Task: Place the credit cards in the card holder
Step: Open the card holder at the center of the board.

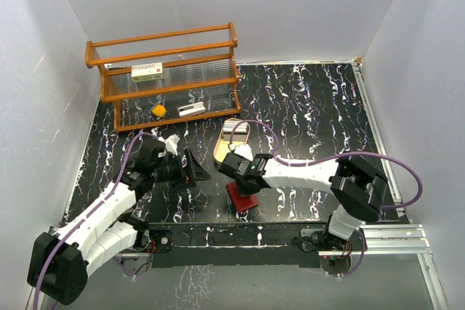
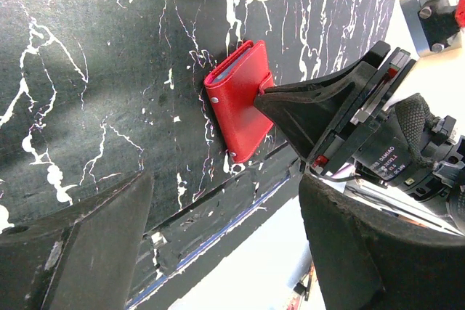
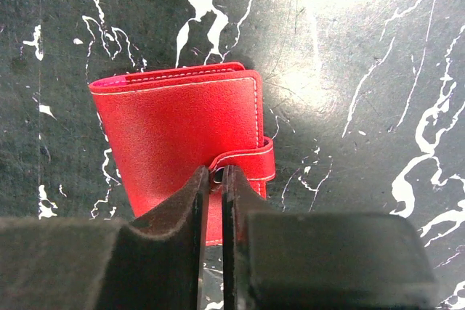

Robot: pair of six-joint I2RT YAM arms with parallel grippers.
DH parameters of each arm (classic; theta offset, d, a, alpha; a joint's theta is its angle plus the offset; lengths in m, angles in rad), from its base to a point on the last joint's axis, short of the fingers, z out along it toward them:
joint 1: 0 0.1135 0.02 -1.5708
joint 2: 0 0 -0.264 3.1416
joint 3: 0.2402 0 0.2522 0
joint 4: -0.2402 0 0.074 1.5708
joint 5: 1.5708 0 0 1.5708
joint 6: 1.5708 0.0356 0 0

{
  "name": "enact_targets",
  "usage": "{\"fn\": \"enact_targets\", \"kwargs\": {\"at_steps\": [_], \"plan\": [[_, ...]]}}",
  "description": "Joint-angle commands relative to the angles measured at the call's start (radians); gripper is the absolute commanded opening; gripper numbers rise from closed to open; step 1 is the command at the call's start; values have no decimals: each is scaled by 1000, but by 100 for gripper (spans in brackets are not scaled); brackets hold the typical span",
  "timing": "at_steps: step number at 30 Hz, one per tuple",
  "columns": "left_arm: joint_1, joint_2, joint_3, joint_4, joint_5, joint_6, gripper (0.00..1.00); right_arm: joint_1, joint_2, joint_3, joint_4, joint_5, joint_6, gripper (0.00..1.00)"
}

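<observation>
Top view first: the wallet (image 1: 243,198) lies folded on the table (image 1: 312,107), close to the near edge and roughly midway along it, just nearer than the tray (image 1: 220,152). The right gripper (image 1: 238,182) is down on it. The left gripper (image 1: 186,171) hangs off to the left, jaws wide with nothing in them, I'd guess parked there so its camera can watch. Something pale sits in the tray and could be the cards (image 1: 236,131), but it's too small here to swear to (the white box (image 1: 147,72) up on the rack (image 1: 161,43) is something else). Left wrist view: the wallet lies flat with a sliver of pale lining showing at one end. The right arm's fingers come in from the side to meet at the strap. The tray is cut off at the top, so there's no look at its contents from here. Right wrist view: the two fingers (image 3: 178,215) are nearly together, with only a slit between them, and the end of the tab (image 3: 247,161) is pinched in it. My read is that it's gripping the tab to pop the snap and fold the wallet open, since cards can't go in while it's closed. The fingers cover the snap, so I can't tell whether it has let go, and the inside pockets are hidden.
</observation>
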Motion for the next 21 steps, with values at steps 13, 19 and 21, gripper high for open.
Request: {"fn": "enact_targets", "kwargs": {"at_steps": [13,19,21], "plan": [[-5,-7,4,-7,35,-12,76,-2,-137,-56,163,15,31,0],[-5,3,-25,69,98,-53,74,-2,-214,-106,303,-84,60,0],[-5,1,-46,119,138,-79,74,-2,-231,-113,332,-106,78,0]]}}
